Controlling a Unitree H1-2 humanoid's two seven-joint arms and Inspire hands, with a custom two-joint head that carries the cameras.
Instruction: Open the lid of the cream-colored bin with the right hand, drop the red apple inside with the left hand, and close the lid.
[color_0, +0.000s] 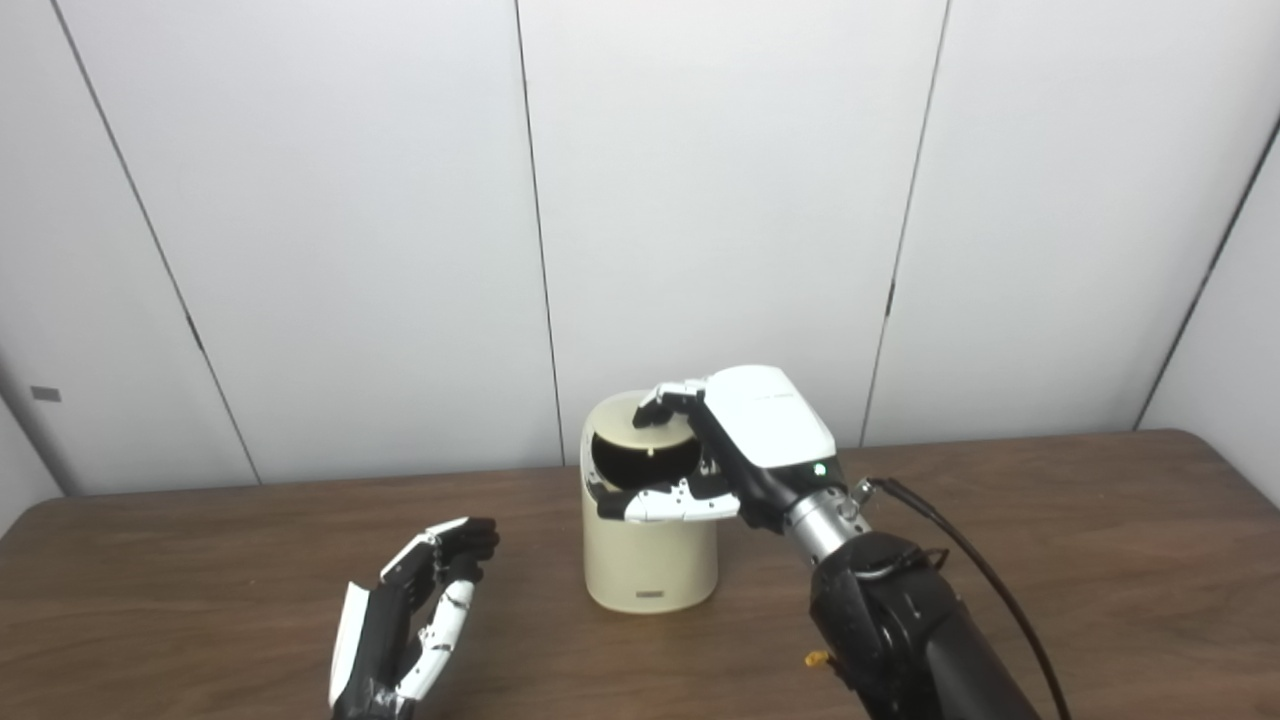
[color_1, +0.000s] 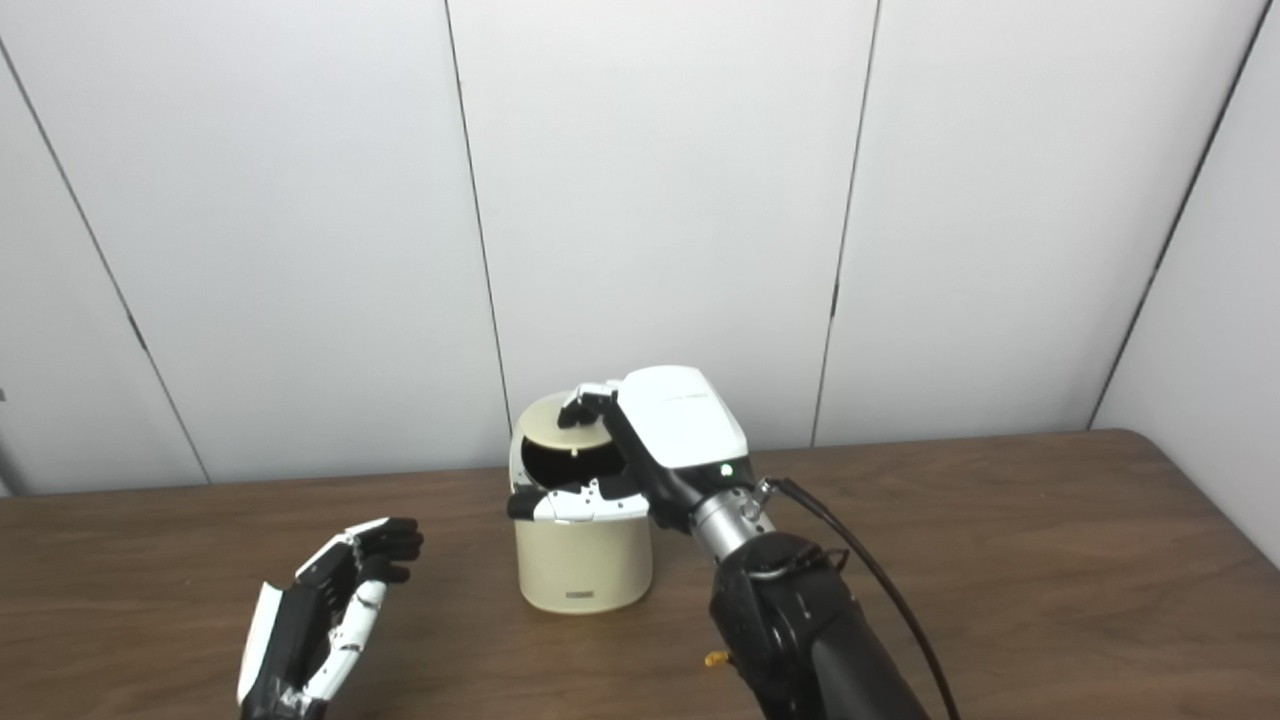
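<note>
The cream-colored bin (color_0: 650, 565) stands on the brown table, a little left of centre. Its round lid (color_0: 660, 437) is tilted up, and a dark opening shows beneath it. My right hand (color_0: 762, 422) reaches over the bin from the right, with its fingers (color_0: 668, 397) over the top of the lid and its thumb (color_0: 660, 503) lying across the front rim. My left hand (color_0: 425, 600) hovers well above the table at the lower left, palm facing right, fingers loosely curled and holding nothing. No red apple is visible in either view.
The wooden table (color_0: 1080, 540) runs the full width, with a white panelled wall close behind the bin. A black cable (color_0: 965, 550) loops off my right wrist above the table's right half.
</note>
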